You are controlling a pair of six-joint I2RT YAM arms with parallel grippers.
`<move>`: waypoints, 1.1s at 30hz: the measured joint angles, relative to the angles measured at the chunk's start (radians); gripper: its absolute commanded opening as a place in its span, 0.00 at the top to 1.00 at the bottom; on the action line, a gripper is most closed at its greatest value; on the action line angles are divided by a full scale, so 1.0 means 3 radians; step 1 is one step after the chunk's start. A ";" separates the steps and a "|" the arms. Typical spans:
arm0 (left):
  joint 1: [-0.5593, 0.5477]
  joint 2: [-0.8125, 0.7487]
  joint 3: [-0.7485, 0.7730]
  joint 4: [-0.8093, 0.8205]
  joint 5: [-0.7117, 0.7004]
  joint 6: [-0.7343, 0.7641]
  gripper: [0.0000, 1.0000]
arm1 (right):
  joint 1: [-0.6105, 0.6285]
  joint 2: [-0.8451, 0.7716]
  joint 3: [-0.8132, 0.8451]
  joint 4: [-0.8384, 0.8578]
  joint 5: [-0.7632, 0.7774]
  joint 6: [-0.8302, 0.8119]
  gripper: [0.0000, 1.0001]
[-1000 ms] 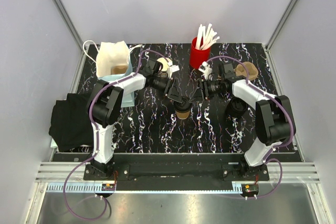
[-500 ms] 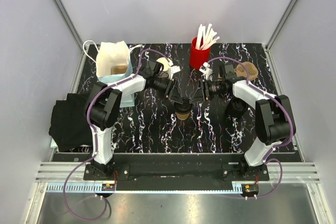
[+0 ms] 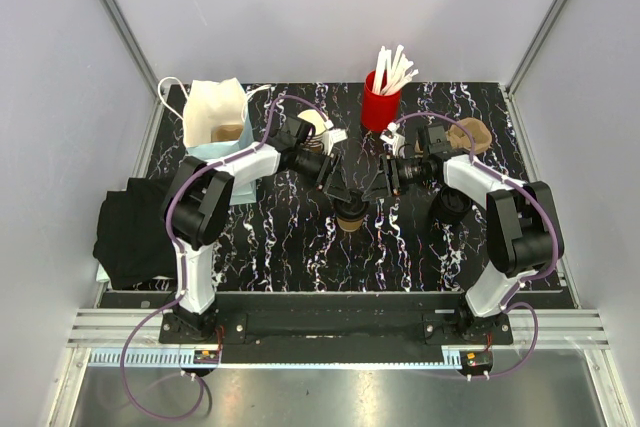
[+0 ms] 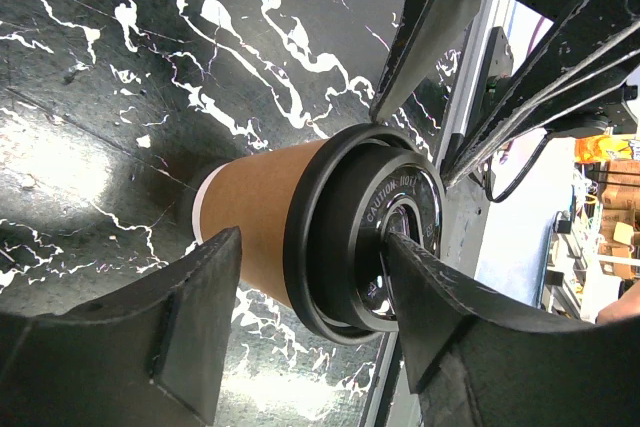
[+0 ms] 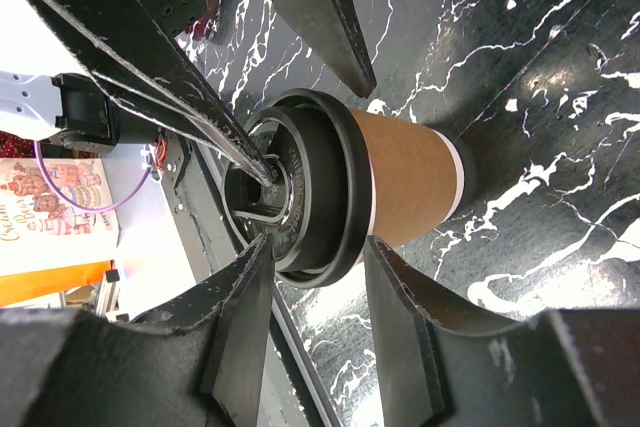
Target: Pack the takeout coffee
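The takeout coffee point(image 3: 350, 217) stands mid-table, a brown paper cup point(image 4: 255, 217) with its black lid point(image 4: 355, 232) seated on top. My left gripper point(image 3: 340, 187) is open. One of its fingers point(image 4: 430, 292) rests on the lid's top face, and the other point(image 4: 195, 327) stands off the cup wall. My right gripper point(image 3: 374, 185) comes from the other side and pinches the lid's rim point(image 5: 320, 247): one fingertip lies on the top face and the other sits under the skirt against the cup point(image 5: 410, 172).
A red cup of white sticks point(image 3: 384, 99) stands at the back. A white bag point(image 3: 215, 112) sits back left, with a black cloth point(image 3: 135, 232) at the left edge. Brown cups point(image 3: 470, 134) and black lids point(image 3: 450, 205) lie by the right arm.
Both grippers have hardly moved and are still at the cup's lid from either side. The left jaws have widened. The cup has not moved.
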 measured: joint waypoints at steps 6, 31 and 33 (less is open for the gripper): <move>-0.0006 0.0000 0.0000 -0.0018 0.0003 0.0015 0.34 | 0.0000 0.0000 0.0000 -0.0020 0.0000 -0.0001 0.54; -0.0061 0.0027 0.0001 -0.0081 0.0069 0.0041 0.41 | -0.0001 -0.0020 0.0000 -0.0020 0.0005 -0.0001 0.54; -0.0064 0.0032 0.0001 -0.0080 0.0090 0.0041 0.43 | -0.0001 -0.0020 0.0000 -0.0020 0.0005 -0.0001 0.54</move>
